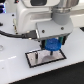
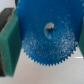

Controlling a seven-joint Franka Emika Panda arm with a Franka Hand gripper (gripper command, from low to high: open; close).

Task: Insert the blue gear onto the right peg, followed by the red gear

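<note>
The blue gear hangs just above the grey black-edged plate, held by my gripper, which is shut on its rim. In the wrist view the blue gear fills most of the picture, toothed edge showing, with a pale hole at its centre. A dark green finger pad presses against one side of the gear. One thin dark peg stands on the plate, toward the exterior view's left of the gear. The right peg is partly visible just below the gear. The red gear is out of view.
The arm's large white body fills the upper part of the exterior view, with a black cable running off to the exterior view's left. The plate lies on a white table.
</note>
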